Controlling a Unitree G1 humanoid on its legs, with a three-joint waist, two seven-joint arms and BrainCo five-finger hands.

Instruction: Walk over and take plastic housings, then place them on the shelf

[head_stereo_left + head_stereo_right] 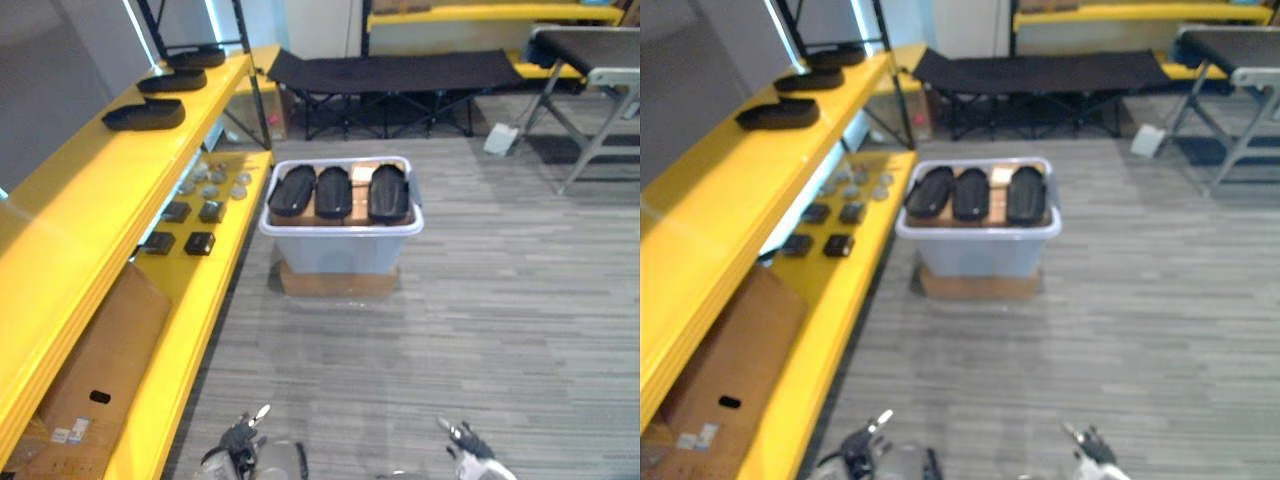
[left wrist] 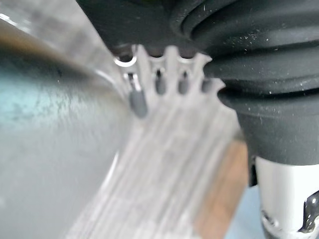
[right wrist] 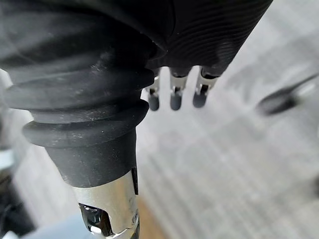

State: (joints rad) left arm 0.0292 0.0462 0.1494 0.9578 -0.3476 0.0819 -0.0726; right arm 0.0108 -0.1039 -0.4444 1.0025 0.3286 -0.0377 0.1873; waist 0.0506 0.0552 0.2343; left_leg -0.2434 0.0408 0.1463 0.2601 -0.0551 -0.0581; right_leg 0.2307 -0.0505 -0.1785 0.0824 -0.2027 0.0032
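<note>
Housings in bin: I see three black plastic housings lying side by side in the bin, the left one [image 1: 292, 190], the middle one [image 1: 333, 192] and the right one [image 1: 389, 193].
Their long axis: each runs near to far, away from me. The middle and right ones point almost straight ahead. The left one is slanted, its far end leaning toward the middle one.
Bin: a pale tub [image 1: 340, 247] standing on a flat cardboard box [image 1: 338, 281] on the grey floor [image 1: 480, 320], just beside the yellow shelf.
Housings on shelf: three more lie in a row along the upper board [image 1: 60, 210], the nearest [image 1: 145, 114], the next [image 1: 172, 80] and the farthest [image 1: 195, 57]. Their long axes lie crosswise on the board, left to right in my view.
Lower board: this yellow board [image 1: 190, 330] carries small black parts [image 1: 199, 243] and round discs [image 1: 215, 180], with a brown carton [image 1: 100, 380] at the near end.
Left hand: my left hand [image 1: 243, 436] hangs low at the near edge, well apart from the bin. Its fingers [image 2: 137, 102] hang straight and spread, holding nothing.
Right hand: my right hand [image 1: 465, 440] is also low and near me. Its fingers [image 3: 174, 101] are relaxed, pointing at the floor, empty.
Background: a black cot [image 1: 390, 72] stands behind the bin, with a folding table [image 1: 590, 50] to the right.
</note>
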